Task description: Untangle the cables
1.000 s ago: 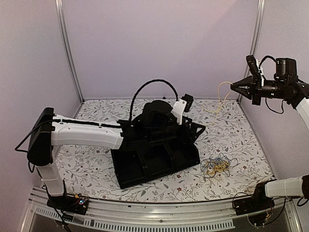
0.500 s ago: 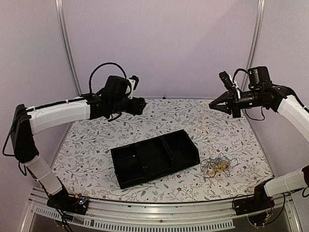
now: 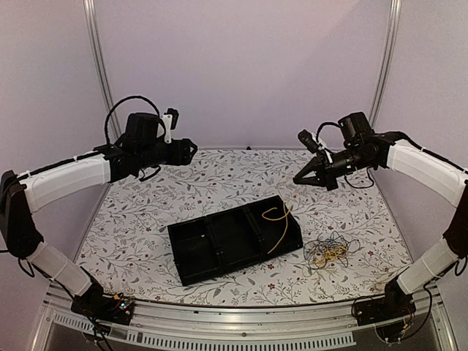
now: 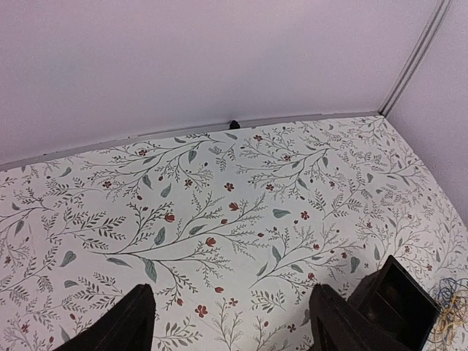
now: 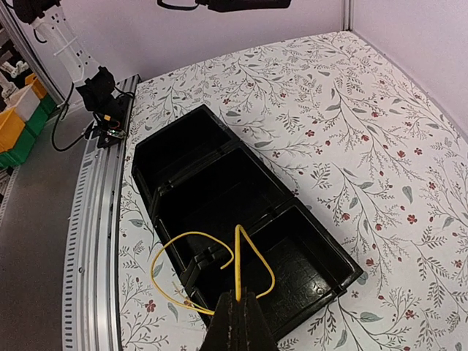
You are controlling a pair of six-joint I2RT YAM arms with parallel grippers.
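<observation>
A tangle of thin yellow, blue and black cables (image 3: 327,252) lies on the table to the right of the black tray (image 3: 191,256). One yellow cable (image 3: 281,228) hangs from my right gripper (image 3: 298,180) and dangles over the tray's right compartment. The right wrist view shows the right gripper (image 5: 238,297) shut on that yellow cable (image 5: 238,263), which loops above the tray (image 5: 212,175). My left gripper (image 3: 191,150) hovers high over the table's back left. Its fingers (image 4: 131,322) stand wide apart around nothing, left gripper (image 4: 230,322). The tangle (image 4: 453,303) peeks in at that view's right edge.
The three-compartment tray sits mid-table, its corner (image 4: 398,296) visible from the left wrist. Pale walls with metal posts (image 3: 102,80) close in the back and sides. A metal rail (image 3: 241,322) runs along the near edge.
My left arm swung away from above the tray to the back left. My right arm came in leftward and lower, bringing the yellow cable from the back right corner to over the tray.
</observation>
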